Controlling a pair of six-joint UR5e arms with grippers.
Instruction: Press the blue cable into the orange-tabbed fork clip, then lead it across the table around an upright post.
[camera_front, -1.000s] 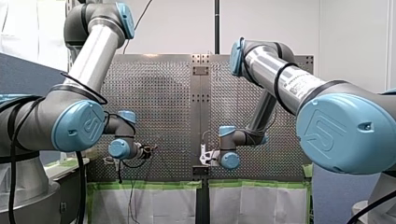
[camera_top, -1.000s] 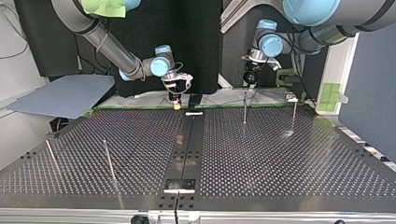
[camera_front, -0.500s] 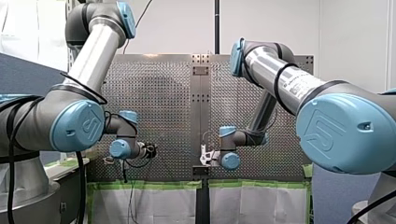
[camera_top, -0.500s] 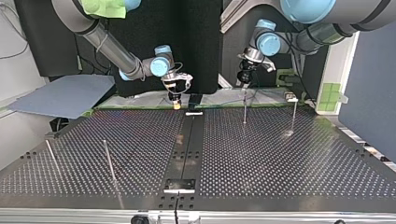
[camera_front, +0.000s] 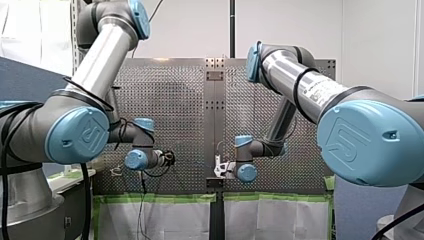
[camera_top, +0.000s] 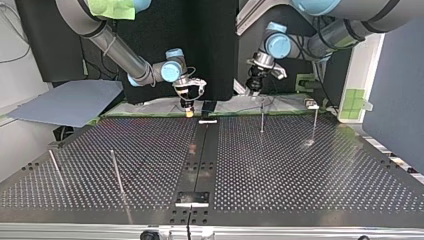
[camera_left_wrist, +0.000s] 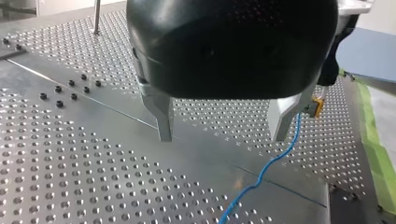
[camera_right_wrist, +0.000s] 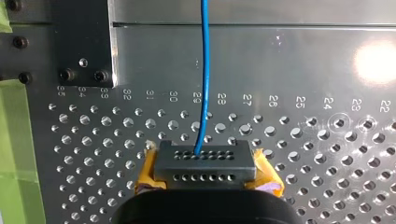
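Right wrist view has the yellow pads (camera_right_wrist: 267, 182) of my right gripper (camera_right_wrist: 205, 168) closed on a dark block with holes, and the blue cable (camera_right_wrist: 204, 70) runs from it straight ahead over the perforated table (camera_right_wrist: 303, 70). On my left gripper (camera_left_wrist: 222, 137) the metal fingers (camera_left_wrist: 163, 116) are spread wide with nothing between them, and the cable snakes past just beside one. Seen from the top view, the right gripper sits low at the table's far edge by the middle strip. The left one hangs higher, near an upright post (camera_top: 261, 117).
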